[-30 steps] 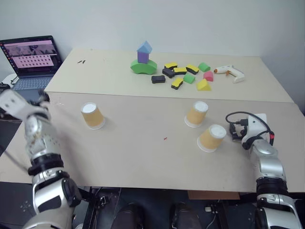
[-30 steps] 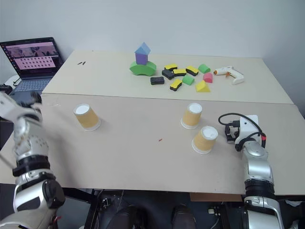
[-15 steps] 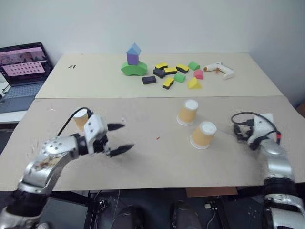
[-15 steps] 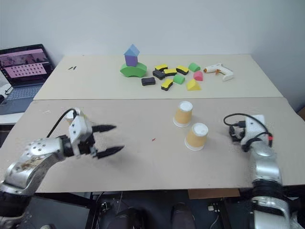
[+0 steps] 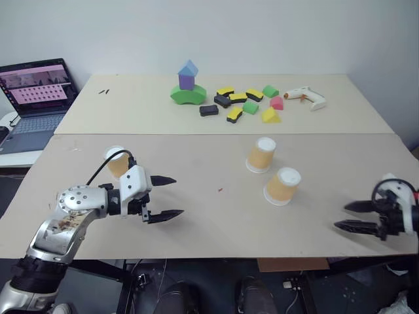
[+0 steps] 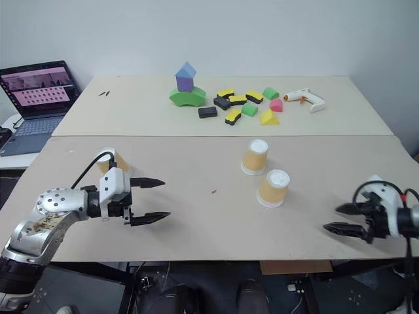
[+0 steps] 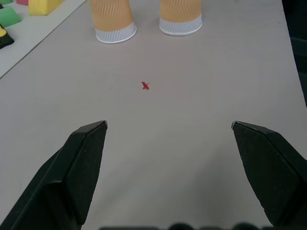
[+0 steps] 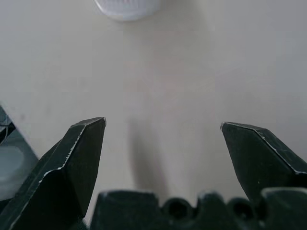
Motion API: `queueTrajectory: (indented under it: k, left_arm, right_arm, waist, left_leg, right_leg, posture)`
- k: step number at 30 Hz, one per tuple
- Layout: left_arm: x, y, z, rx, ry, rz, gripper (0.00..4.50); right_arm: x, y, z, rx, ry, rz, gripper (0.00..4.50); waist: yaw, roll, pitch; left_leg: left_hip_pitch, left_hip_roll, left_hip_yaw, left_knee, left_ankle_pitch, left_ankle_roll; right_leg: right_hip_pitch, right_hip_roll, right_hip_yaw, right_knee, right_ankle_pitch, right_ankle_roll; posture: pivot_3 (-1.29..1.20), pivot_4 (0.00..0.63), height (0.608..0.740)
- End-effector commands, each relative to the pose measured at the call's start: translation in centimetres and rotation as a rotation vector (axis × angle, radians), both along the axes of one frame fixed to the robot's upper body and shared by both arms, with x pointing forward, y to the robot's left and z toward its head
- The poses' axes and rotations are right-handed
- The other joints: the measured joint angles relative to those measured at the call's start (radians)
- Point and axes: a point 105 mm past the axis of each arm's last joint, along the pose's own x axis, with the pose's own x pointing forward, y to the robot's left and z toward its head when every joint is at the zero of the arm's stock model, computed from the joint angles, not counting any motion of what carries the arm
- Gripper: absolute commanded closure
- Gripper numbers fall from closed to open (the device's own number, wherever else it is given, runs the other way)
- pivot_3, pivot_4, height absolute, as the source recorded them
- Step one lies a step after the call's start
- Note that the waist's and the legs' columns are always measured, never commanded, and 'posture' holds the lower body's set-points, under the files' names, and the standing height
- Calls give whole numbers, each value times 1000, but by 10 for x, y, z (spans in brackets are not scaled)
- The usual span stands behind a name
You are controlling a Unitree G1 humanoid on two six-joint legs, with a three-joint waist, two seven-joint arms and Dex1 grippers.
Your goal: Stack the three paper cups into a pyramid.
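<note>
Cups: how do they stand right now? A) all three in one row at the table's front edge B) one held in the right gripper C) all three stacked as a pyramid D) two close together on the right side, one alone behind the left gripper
D: two cups stand close together on the right side, the third cup stands apart behind the left gripper; nothing is stacked or held.

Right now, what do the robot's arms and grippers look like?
Both arms are silver-grey metal with black joints. The left arm looks scuffed, with rusty specks. Each wrist carries a white block and a looping black cable. The left gripper and right gripper each have two black, pointed fingers.
</note>
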Motion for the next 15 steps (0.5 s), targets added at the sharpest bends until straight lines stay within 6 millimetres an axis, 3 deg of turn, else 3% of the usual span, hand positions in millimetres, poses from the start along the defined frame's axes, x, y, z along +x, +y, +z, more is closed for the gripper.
queueTrajectory:
  k: [1,7,15]
  left_arm:
    - [2,-4,10,2,-54,-9,53]
    - [6,-2,12,5,-60,14,53]
    - [6,-4,8,15,-55,14,53]
  right_arm:
    - [13,23,12,1,-70,31,0]
    - [25,57,27,4,-165,90,0]
    - [32,79,49,26,-235,139,0]
  waist:
    - [11,0,0]
    - [42,0,0]
    - [41,0,0]
  left_leg:
    - [-1,0,-1,0,-4,-6]
    - [-9,-2,-2,0,1,2]
    - [-9,-2,-2,1,1,2]
  right_leg:
    - [0,-1,0,0,0,0]
    - [-6,-1,-3,-1,0,0]
    - [-5,-1,-5,-1,0,1]
  posture:
    - [0,150,691]
    - [0,150,691]
    - [0,150,691]
